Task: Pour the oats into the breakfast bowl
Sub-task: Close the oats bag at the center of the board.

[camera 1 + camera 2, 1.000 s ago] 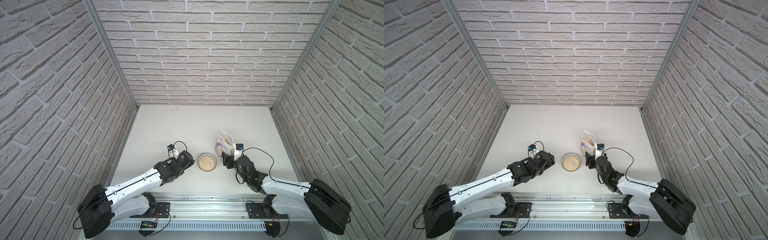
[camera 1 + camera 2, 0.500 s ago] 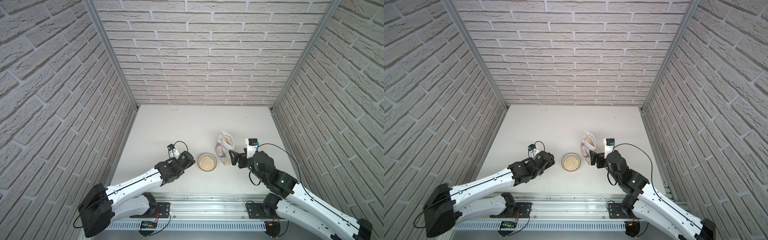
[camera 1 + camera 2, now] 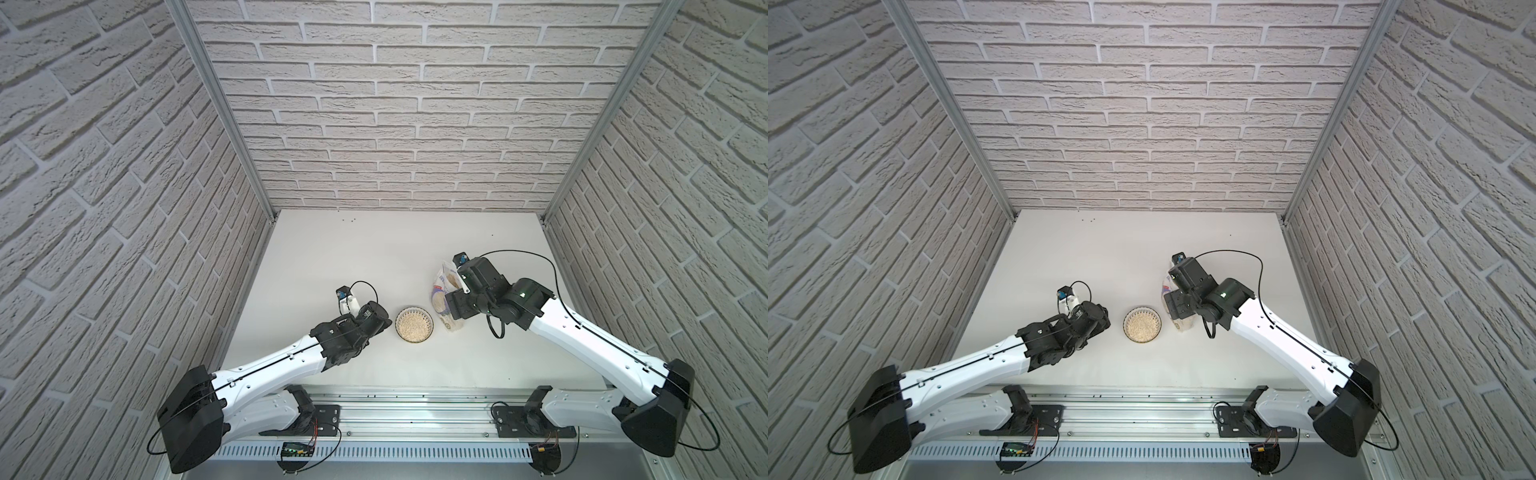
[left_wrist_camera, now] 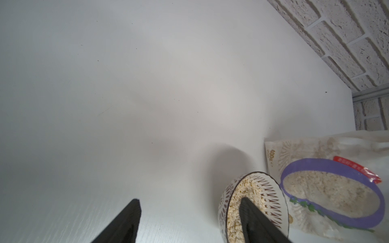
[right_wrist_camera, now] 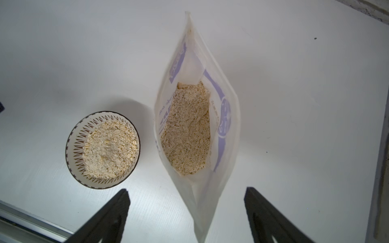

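The breakfast bowl (image 3: 414,325) (image 3: 1142,325) (image 5: 102,149), white with a dark lattice pattern and dark rim, holds a heap of pale oats. Just right of it the oats bag (image 3: 441,291) (image 5: 197,117) (image 4: 328,189) stands upright on its own with its mouth open, flakes showing inside. My right gripper (image 5: 187,189) (image 3: 455,308) hovers above the bag, open and touching nothing. My left gripper (image 4: 189,201) (image 3: 384,323) sits low just left of the bowl (image 4: 224,202), open and empty. One of its fingers (image 4: 252,212) overlaps the bowl in the left wrist view.
A metal rail (image 3: 415,411) (image 5: 31,223) runs along the white table's front edge, close to the bowl. Brick walls (image 3: 395,124) enclose the table at the back and on both sides. The right wall (image 4: 345,37) is well away from the bag.
My right gripper has let go of the bag, drawn back to the right and risen above it. The bag stays standing. The left arm has not moved.
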`<state>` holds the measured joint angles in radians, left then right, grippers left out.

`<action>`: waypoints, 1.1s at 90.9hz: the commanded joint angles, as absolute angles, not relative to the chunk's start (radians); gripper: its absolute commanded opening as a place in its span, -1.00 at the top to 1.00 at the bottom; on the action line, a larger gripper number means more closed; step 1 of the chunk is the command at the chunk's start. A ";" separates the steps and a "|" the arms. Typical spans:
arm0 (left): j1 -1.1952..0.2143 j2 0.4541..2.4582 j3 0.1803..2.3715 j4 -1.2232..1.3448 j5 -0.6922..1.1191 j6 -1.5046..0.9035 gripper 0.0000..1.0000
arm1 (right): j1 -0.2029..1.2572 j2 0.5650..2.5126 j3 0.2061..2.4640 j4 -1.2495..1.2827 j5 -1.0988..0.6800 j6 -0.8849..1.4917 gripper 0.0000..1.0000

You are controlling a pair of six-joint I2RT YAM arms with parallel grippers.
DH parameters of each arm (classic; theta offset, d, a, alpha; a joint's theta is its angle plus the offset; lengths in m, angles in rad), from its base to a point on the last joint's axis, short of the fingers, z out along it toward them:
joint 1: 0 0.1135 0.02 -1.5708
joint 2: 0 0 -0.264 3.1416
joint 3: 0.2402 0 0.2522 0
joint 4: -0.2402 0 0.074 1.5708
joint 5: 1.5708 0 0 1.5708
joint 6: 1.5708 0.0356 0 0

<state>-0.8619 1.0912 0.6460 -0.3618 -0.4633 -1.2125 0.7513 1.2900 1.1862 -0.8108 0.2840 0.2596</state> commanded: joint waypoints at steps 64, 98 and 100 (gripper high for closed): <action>-0.869 1.074 0.664 -0.308 -0.442 -1.189 -0.54 | 0.644 1.294 1.189 -0.801 0.195 0.296 0.92; -0.868 1.083 0.666 -0.311 -0.441 -1.196 -0.54 | 0.644 1.366 1.271 -0.839 0.244 0.238 0.68; -0.868 1.083 0.666 -0.313 -0.440 -1.196 -0.53 | 0.644 1.370 1.278 -0.841 0.242 0.236 0.78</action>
